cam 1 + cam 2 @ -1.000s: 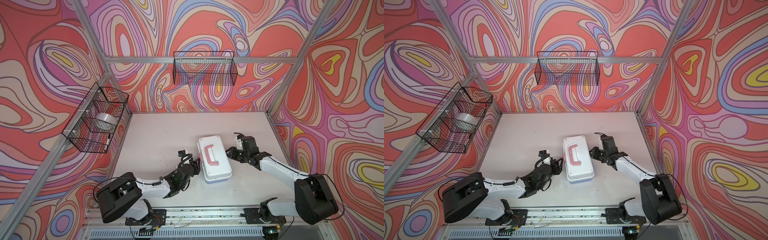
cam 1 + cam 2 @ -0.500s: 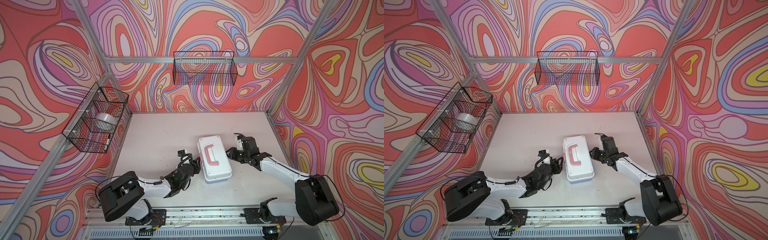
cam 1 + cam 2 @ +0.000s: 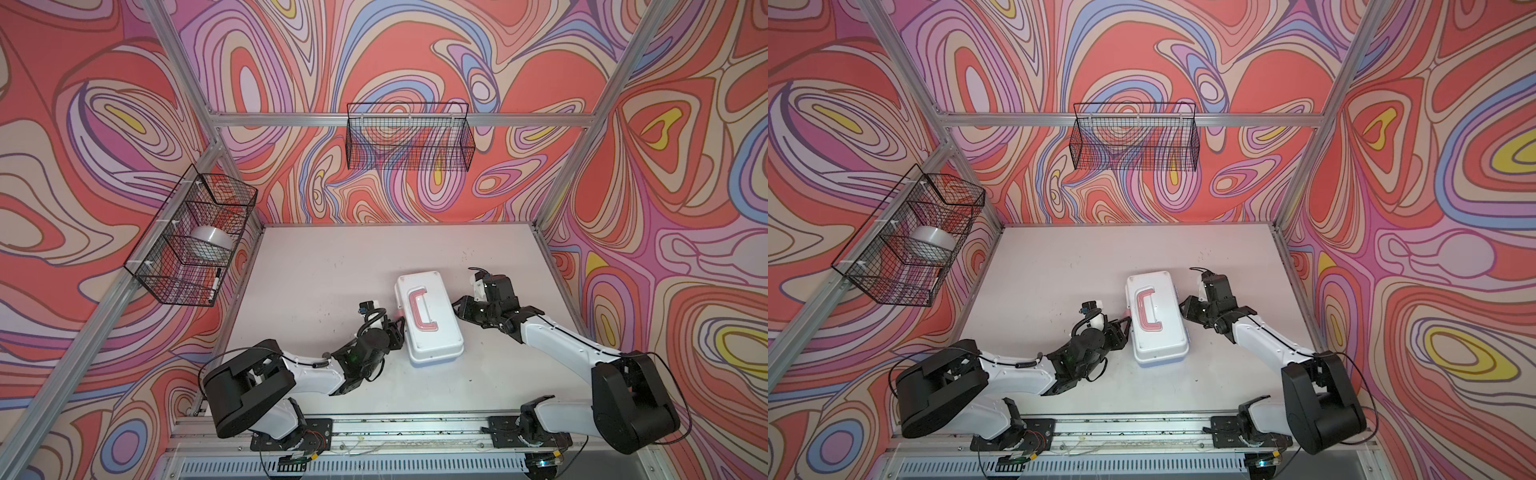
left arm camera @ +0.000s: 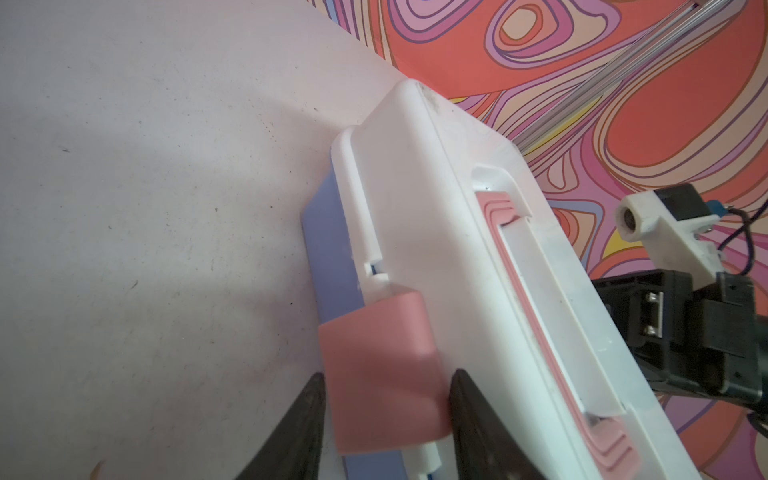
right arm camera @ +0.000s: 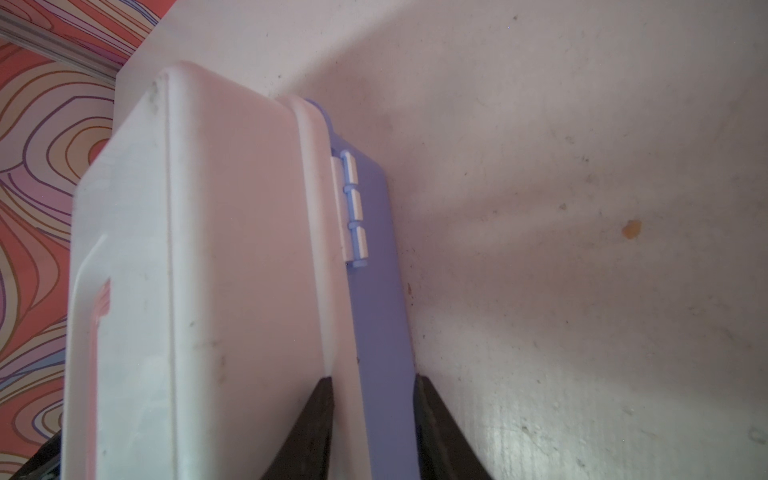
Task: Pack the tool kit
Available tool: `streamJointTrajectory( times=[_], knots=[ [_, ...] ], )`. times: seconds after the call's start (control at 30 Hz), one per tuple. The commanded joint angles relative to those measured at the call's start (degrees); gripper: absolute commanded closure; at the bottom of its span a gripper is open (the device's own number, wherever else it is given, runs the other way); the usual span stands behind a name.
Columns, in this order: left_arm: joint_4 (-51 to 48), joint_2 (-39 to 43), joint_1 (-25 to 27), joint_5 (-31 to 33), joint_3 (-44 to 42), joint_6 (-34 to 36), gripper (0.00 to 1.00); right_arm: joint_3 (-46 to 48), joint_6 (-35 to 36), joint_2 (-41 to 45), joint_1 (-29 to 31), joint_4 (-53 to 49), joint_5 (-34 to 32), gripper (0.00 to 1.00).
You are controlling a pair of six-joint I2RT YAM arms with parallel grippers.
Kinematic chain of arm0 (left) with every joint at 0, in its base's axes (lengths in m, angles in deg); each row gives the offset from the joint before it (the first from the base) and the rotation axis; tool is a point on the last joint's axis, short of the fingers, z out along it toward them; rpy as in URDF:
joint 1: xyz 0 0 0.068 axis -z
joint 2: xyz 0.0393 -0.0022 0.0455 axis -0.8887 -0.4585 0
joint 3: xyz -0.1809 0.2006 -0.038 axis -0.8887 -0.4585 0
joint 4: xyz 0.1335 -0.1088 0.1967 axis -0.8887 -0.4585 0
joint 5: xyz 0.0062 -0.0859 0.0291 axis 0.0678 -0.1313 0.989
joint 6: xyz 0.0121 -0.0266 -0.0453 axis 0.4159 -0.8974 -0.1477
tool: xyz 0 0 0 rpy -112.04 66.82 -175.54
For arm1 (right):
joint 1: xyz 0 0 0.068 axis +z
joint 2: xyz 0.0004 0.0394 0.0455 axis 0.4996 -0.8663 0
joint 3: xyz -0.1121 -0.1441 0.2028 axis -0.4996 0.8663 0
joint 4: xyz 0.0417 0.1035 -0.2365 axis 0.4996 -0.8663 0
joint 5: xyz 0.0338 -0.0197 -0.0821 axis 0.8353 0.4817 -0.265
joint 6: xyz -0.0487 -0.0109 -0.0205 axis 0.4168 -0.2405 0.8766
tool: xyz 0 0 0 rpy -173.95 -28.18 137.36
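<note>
The tool kit (image 3: 430, 320) lies lid up and shut on the bench (image 3: 332, 270), a little right of centre toward the near edge, between the two arms. The left end effector (image 4: 386, 382) is closing around the pink latch (image 4: 376, 332) on the box's left side, a finger by each edge. The right end effector (image 5: 374, 382) braces the hinge side, its fingers part open at lid rim and blue base (image 5: 378, 270). My worry is that latch: the plastic looks smooth, so those fingers could slide off, and I cannot tell whether it has snapped home. A hard push might also shove the box rightward or tip it, since the right hand only braces it. The box is white, rounded and scuffed, with its pink handle (image 4: 494, 208) folded flat.
</note>
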Motion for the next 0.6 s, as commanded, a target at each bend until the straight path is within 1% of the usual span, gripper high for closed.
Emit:
streamJointTrajectory(
  times=[0.0,0.13,0.3,0.43,0.5,0.57],
  knots=[
    [3.53,-1.15,0.09,-0.47,-0.28,-0.85,0.54,1.08,1.14,0.86,0.56,0.09,1.15,0.66],
    [5.55,-2.62,0.09,-1.32,-0.32,-0.93,0.57,1.25,1.26,0.47,0.56,0.20,1.07,0.66],
    [7.46,-3.63,0.08,-1.17,-0.75,-0.84,0.57,1.58,1.03,0.37,0.56,0.55,0.52,0.66],
    [6.91,-2.69,0.08,-1.35,-0.72,0.12,0.60,1.67,0.96,0.33,0.56,0.44,0.46,0.67],
    [5.13,-2.31,0.08,-1.80,0.07,0.42,0.65,1.50,0.88,0.42,0.57,0.38,0.28,0.67],
    [2.92,-2.11,0.08,-2.22,0.95,0.82,0.66,1.39,0.88,0.31,0.61,0.42,0.10,0.67]
  ],
)
